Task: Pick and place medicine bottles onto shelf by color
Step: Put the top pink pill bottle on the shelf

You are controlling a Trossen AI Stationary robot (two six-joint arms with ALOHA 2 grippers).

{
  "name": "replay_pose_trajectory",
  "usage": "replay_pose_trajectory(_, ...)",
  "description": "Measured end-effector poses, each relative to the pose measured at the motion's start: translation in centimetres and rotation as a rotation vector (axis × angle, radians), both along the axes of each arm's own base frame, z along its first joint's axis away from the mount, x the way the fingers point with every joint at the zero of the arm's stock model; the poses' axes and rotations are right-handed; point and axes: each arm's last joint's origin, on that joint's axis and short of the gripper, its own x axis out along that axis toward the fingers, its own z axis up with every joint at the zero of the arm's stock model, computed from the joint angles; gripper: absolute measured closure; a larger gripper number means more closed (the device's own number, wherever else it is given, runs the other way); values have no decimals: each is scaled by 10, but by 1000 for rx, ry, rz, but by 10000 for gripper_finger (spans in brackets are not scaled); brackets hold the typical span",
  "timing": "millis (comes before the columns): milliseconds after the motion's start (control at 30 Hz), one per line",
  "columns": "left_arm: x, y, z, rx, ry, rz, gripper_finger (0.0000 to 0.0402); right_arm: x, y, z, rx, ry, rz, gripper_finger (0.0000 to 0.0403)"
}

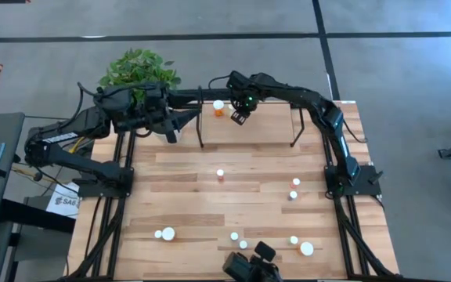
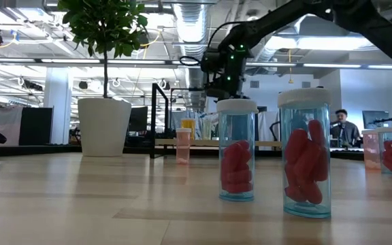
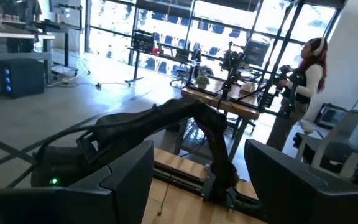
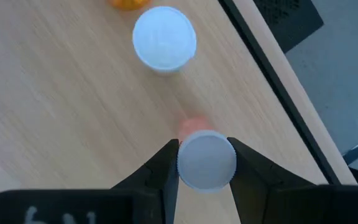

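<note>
The shelf (image 1: 265, 125), a light board on black legs, stands at the table's far middle. An orange medicine bottle (image 1: 218, 106) with a white cap (image 4: 165, 38) stands on it. My right gripper (image 1: 239, 114) hangs over the board beside that bottle, shut on a pinkish bottle (image 4: 193, 129). My left gripper (image 1: 185, 119) stands open, level, by the shelf's left end and holds nothing. Several more bottles stand on the table, such as one in the middle (image 1: 220, 173) and two with red pills near the front (image 2: 237, 151) (image 2: 306, 155). My right gripper pinches the pinkish bottle's white cap (image 4: 207, 160) between its two fingers, one on either side of the rim. The fingers come from above, pointing steeply down. The bottle hangs below them over the shelf board; whether its base touches the board I cannot tell.
A potted plant (image 1: 139, 70) stands at the far left corner behind my left arm. White-capped bottles are scattered at the right (image 1: 294, 188) and along the near edge (image 1: 167, 233) (image 1: 307, 248). A camera mount (image 1: 253, 265) sits at the near edge.
</note>
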Motion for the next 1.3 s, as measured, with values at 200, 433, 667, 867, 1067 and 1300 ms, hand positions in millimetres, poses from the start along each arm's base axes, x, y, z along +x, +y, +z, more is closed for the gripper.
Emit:
replay_pose_trajectory(200,0,0,0,-3,-1,6,164,-1,-8,3,-31,-37,0,265)
replay_pose_trajectory(433,0,1,0,-18,-6,24,164,-8,-13,2,-24,7,40,266)
replay_pose_trajectory(667,3,1,-2,-19,1,25,165,-11,-12,1,-13,41,86,266)
replay_pose_trajectory(867,6,2,-4,-21,11,27,164,-10,-14,2,-28,22,84,267)
replay_pose_trajectory(1067,6,2,-4,-38,6,27,164,-14,-15,1,-12,42,76,266)
replay_pose_trajectory(1300,7,0,-4,-55,1,21,164,-14,-15,1,-10,36,70,267)
